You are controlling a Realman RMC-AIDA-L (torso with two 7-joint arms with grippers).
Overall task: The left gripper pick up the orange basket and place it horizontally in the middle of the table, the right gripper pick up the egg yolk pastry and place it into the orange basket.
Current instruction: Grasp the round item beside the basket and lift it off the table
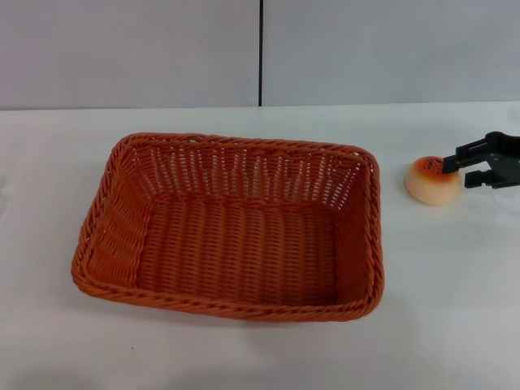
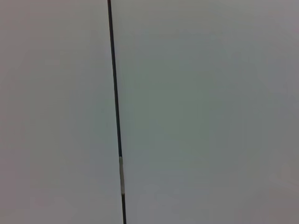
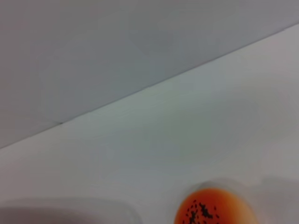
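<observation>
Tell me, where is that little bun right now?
In the head view the egg yolk pastry sits on the table at the robot's right, beside the orange basket, with the right gripper at it.

The orange basket (image 1: 236, 227) is showing an orange-brown woven wicker pattern, with openwork stripes along its far wall and a braided rim. At about three o'clock from it, the egg yolk pastry (image 1: 433, 181) is showing a cream-coloured body under a glossy orange top; in the right wrist view that top (image 3: 212, 211) is carrying a cluster of dark specks. The right gripper (image 1: 470, 167) beside it is appearing black. The table (image 1: 455, 309) is lying plain white. The wall (image 1: 130, 49) behind is looking pale grey, split by a thin dark vertical seam (image 1: 261, 53).
</observation>
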